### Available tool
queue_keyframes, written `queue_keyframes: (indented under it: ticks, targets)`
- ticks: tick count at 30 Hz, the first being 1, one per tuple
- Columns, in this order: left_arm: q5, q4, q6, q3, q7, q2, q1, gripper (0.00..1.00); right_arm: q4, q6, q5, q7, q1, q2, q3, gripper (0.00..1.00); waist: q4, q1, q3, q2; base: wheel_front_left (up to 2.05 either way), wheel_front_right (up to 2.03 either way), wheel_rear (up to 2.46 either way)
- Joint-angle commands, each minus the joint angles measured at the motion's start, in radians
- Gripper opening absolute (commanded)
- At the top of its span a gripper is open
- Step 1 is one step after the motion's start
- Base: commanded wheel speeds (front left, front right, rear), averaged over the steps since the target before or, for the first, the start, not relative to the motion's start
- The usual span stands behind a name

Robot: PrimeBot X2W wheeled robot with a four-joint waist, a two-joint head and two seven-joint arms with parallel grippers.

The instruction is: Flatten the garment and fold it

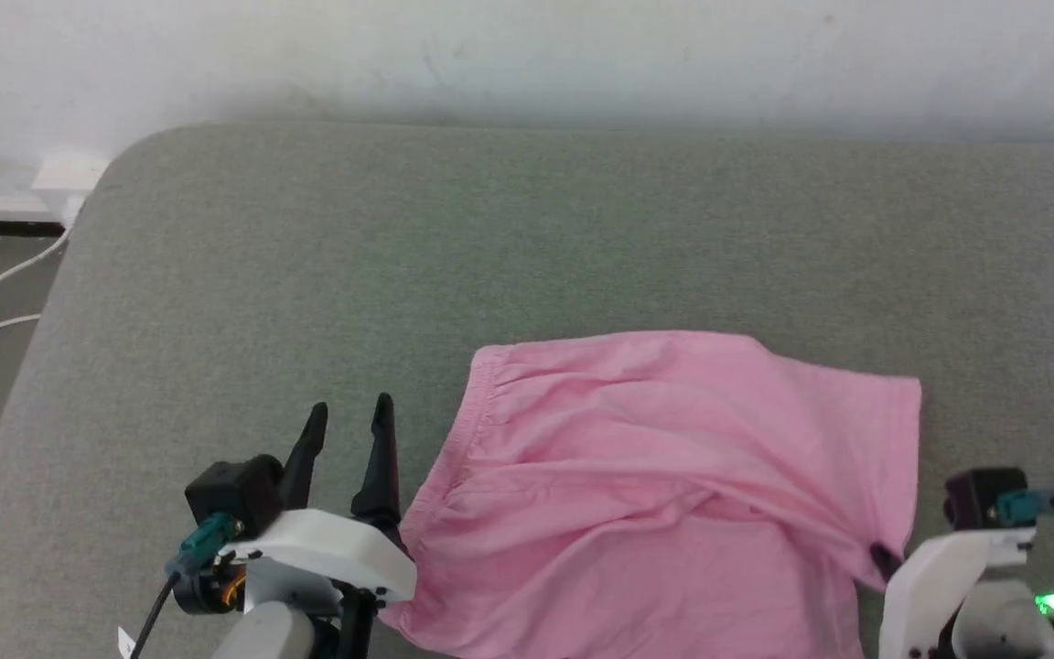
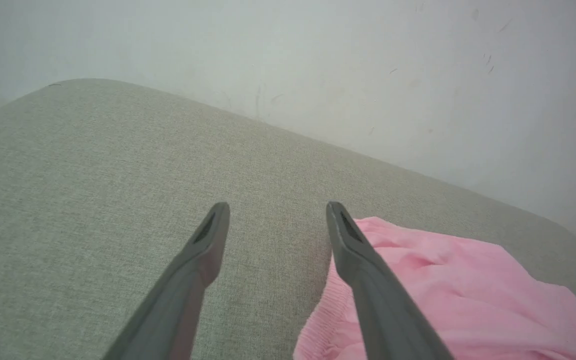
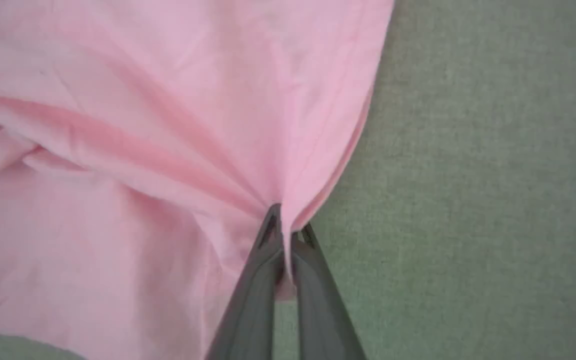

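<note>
Grey upholstered surface (image 1: 399,238): mid-flattening, it seems, right gripper (image 3: 289,222) pinches the 4 o'clock hem of the rumpled pink garment (image 1: 664,476); empty, spread left gripper (image 1: 350,409), at its 9 o'clock, should next take the waistband (image 1: 456,447).

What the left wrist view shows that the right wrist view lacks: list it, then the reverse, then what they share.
Left wrist view adds: the left gripper, open above the grey cushion, the pale wall behind, and the gathered waistband of the garment.
Right wrist view adds: the right gripper, shut on the garment's edge, with creases fanning out from the pinch.
Both share: the pink garment lying on the grey cushion.
</note>
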Motion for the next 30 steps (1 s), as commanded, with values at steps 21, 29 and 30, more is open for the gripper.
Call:
queue_keyframes:
  ticks: [21, 29, 30]
  targets:
    - [0.108, 0.13, -0.051, -0.205, 0.319, -0.031, -0.314, 1.0, -0.187, -0.001, 0.0, -0.22, 0.067, 0.008, -0.132, 1.0, -0.108, 0.0001, 0.047, 0.0, 0.0, 0.0, 0.0]
    - [0.206, 0.268, -0.012, -0.316, 0.661, 0.038, -0.447, 1.0, -0.192, -0.001, -0.009, -0.269, 0.005, 0.008, -0.1, 1.0, -0.166, 0.0001, 0.086, 0.0, 0.0, 0.0, 0.0]
    - [0.209, 0.264, -0.011, -0.322, 0.69, 0.048, -0.451, 1.0, -0.193, -0.001, -0.007, -0.269, 0.002, 0.008, -0.1, 1.0, -0.169, 0.0001, 0.09, 0.0, 0.0, 0.0, 0.0]
